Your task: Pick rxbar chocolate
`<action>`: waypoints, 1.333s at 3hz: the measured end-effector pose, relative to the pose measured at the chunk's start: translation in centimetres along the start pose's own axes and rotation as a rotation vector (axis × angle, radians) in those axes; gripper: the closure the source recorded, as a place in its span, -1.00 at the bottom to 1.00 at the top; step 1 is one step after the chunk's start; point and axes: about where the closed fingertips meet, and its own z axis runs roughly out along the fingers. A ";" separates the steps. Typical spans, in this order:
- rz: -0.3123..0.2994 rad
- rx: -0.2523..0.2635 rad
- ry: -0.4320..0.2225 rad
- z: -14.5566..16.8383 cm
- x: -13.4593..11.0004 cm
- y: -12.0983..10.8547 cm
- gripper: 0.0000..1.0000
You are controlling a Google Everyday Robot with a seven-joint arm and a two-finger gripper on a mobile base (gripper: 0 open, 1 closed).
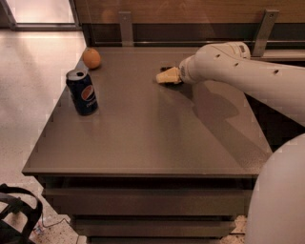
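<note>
Dim, warm light on the desk (143, 143).
Floor (28, 71) glare upper left; soft arm shadow (214, 112) beside the hand (167, 76), upper centre.

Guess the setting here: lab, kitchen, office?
Likely an office break area or cafe: grey table before a wood-panelled wall, polished speckled floor, a blue soda can and an orange fruit on the table. The claw sits low over the table's far side.
</note>
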 end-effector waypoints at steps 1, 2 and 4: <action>0.000 0.000 0.000 -0.3 -0.4 0.0 0.28; 0.000 0.000 0.000 -0.7 -0.8 0.0 0.78; 0.000 0.000 0.000 -1.0 -1.2 0.0 1.00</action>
